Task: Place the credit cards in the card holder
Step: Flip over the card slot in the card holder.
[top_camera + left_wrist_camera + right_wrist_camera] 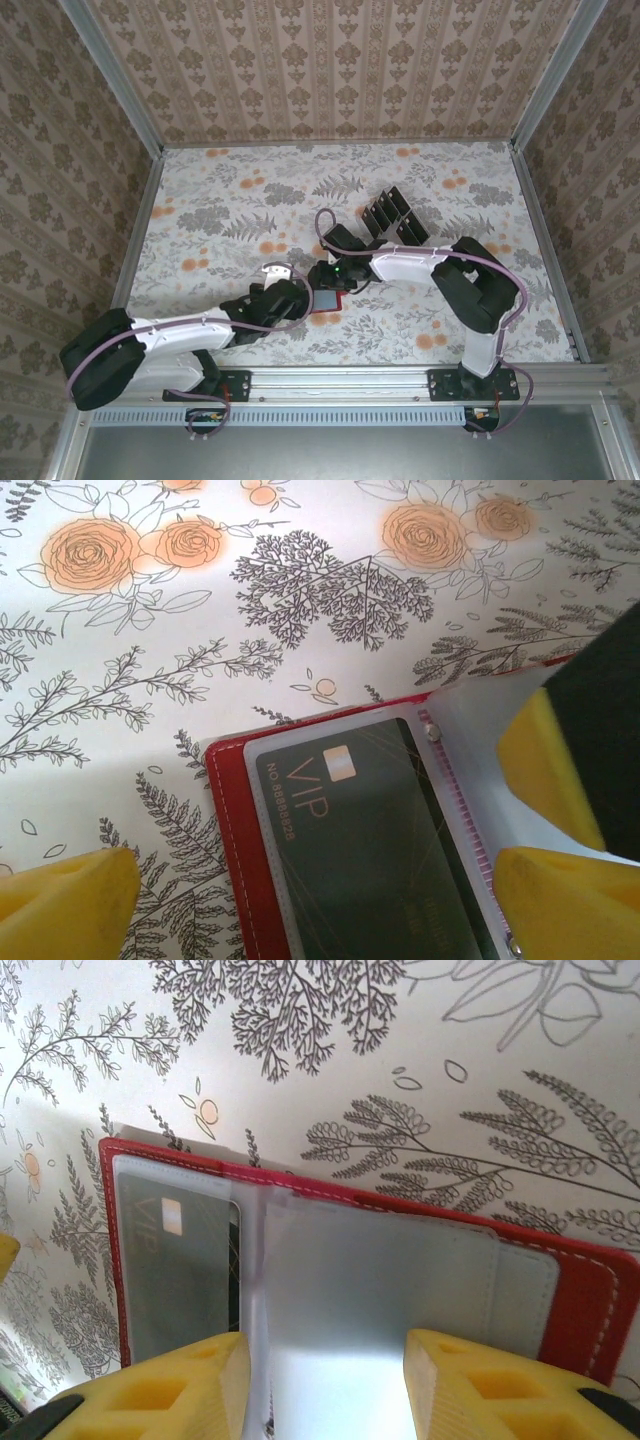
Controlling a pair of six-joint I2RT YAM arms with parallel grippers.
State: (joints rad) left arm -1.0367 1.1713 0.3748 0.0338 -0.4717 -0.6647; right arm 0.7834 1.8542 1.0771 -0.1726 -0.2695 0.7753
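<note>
Centrally on the counter (220, 200), the red card holder (327, 301) lies opened flat between the 2 arms. 1 credit card (370, 850), dark and marked VIP, already sits inside the left clear pocket. The other credit cards (390, 215) stand together farther off, to the far right of the holder.

Left fingers (70, 900): spread fully, empty, 1 on either side of the holder's carded half.

Right fingers (170, 1385): roughly half apart, 1 on each side of a clear inner pocket leaf (330, 1300). Whether they clamp that leaf or merely rest against it cannot be told.

Step in hand, as judged: readying an empty pocket, with the right arm tending the leaf.

Next move, as judged: a pocket mouth must be held open while 1 arm goes to the far cards, takes a single card by its edges and brings it back aligned with the slot. The thin leaf may spring shut if let go.
</note>
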